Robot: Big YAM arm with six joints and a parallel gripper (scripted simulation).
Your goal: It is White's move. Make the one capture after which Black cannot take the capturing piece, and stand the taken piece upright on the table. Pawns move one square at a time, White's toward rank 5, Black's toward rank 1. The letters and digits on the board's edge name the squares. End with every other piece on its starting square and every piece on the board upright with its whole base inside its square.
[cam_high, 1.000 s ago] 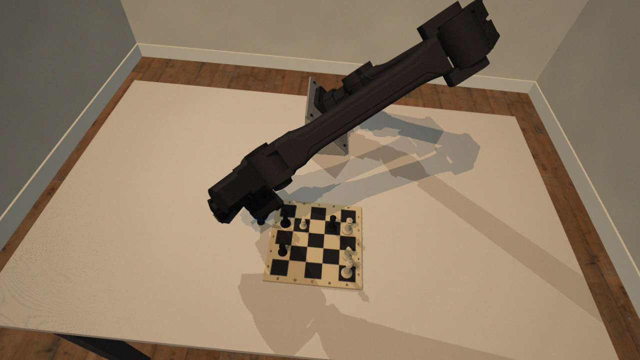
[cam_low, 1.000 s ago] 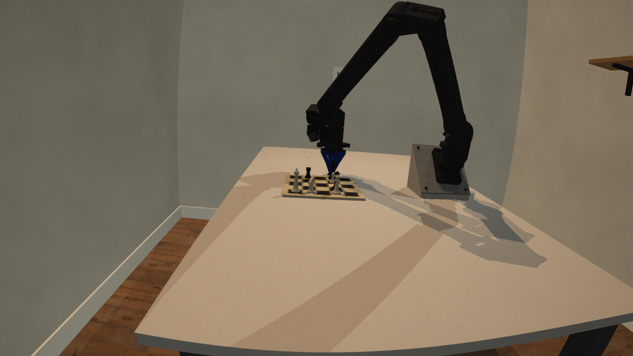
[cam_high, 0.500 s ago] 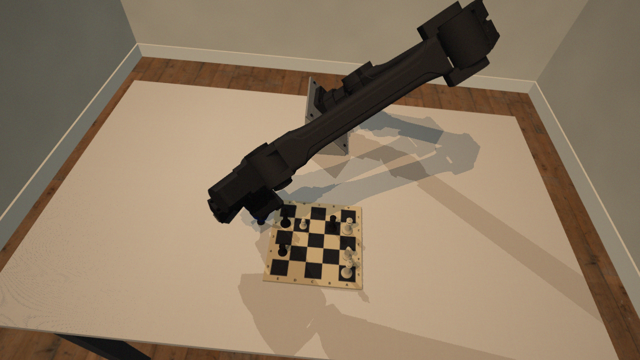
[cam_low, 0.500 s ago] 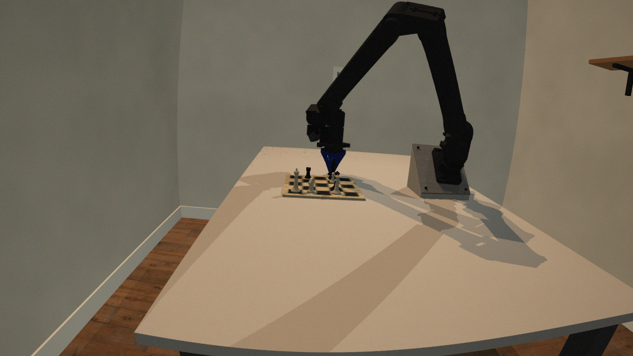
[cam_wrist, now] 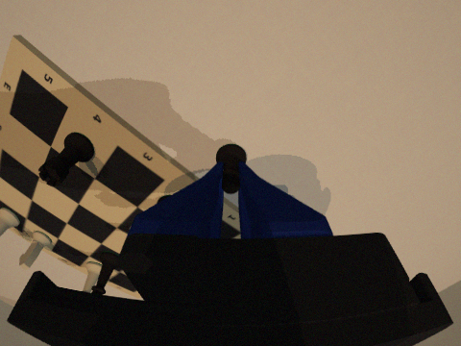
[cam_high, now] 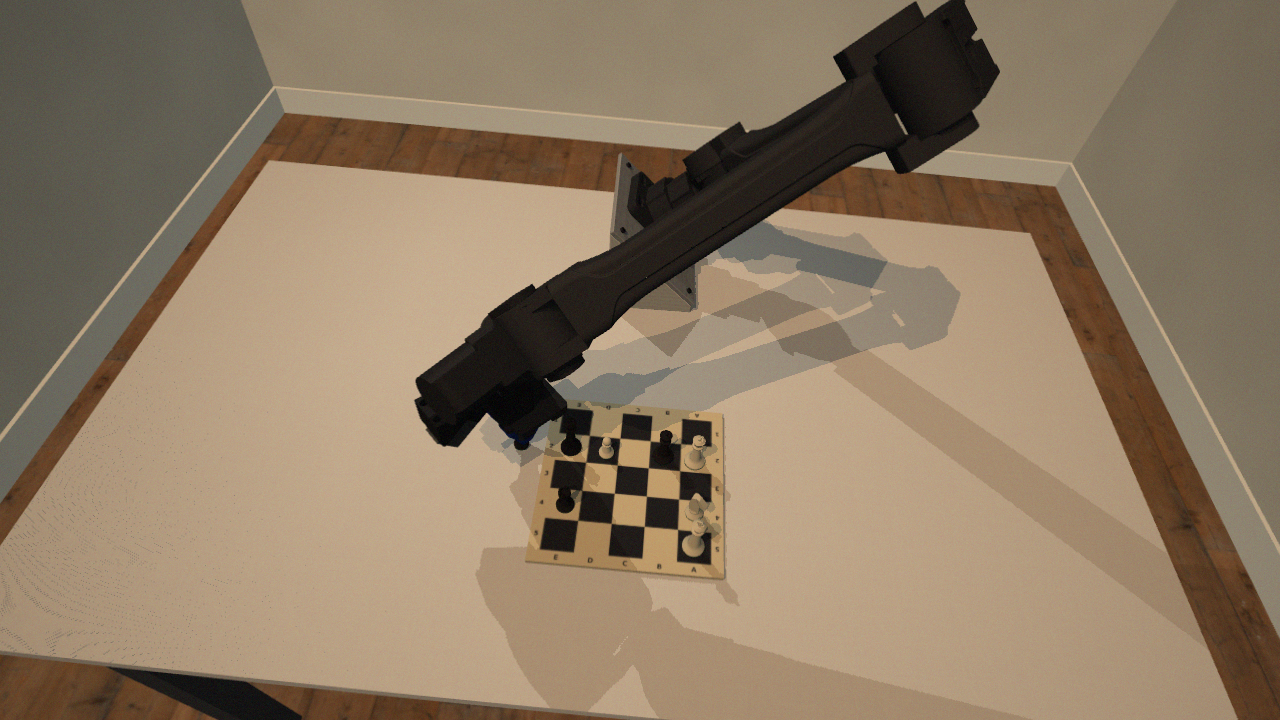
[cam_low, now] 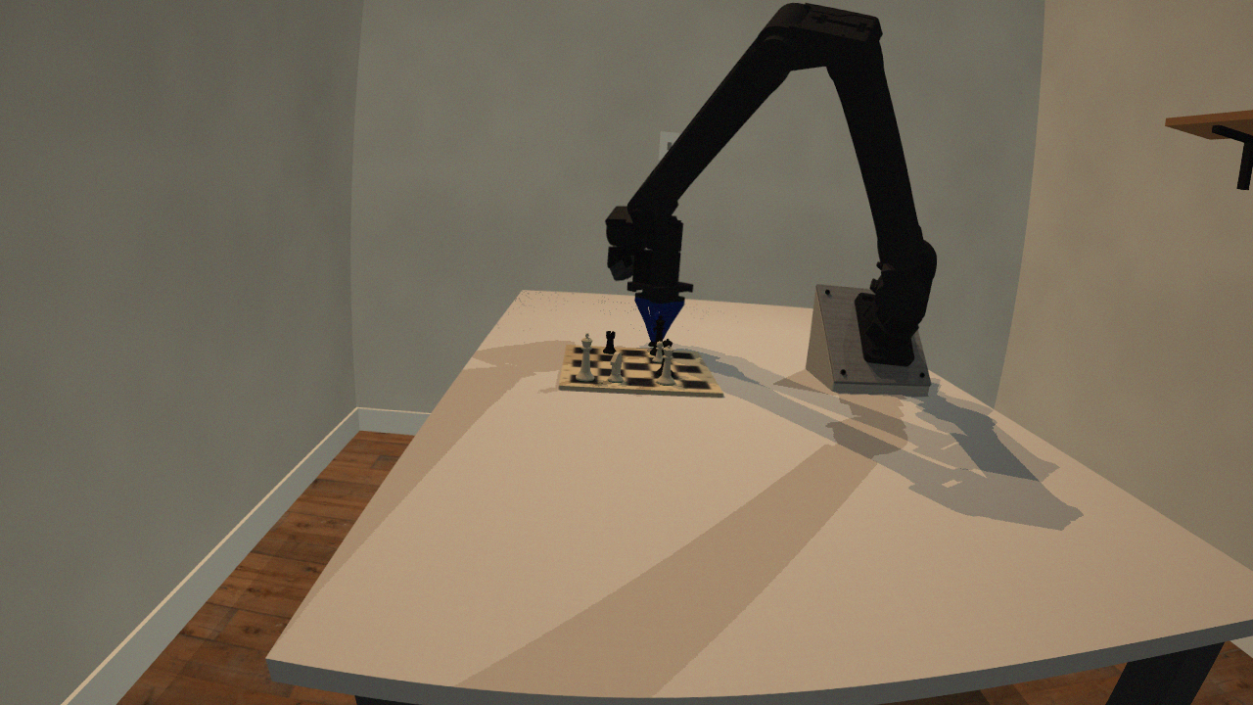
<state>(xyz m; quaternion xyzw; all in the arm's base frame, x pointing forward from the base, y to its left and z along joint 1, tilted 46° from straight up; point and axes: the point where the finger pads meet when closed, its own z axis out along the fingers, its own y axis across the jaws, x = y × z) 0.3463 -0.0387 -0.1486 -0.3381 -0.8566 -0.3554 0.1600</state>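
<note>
My gripper [cam_high: 520, 438] [cam_low: 659, 335] [cam_wrist: 230, 170] has blue fingers and is shut on a black pawn [cam_wrist: 230, 157], which it holds upright. It hangs low over the bare table, just off the left side of the chessboard [cam_high: 626, 565] [cam_low: 711, 392] [cam_wrist: 73, 95], near the far corner. I cannot tell whether the pawn's base touches the table. On the board stand a black pawn [cam_high: 570, 438] [cam_wrist: 67, 157], a white pawn [cam_high: 606, 447], a black piece [cam_high: 664, 445], a black rook [cam_high: 564, 499] and white pieces [cam_high: 695, 452] [cam_high: 693, 537] along the right file.
The arm's grey base block [cam_high: 657, 268] [cam_low: 854, 351] stands behind the board. The arm [cam_high: 716, 197] reaches over the table toward the board's far left corner. The table's left edge lies well beyond the gripper.
</note>
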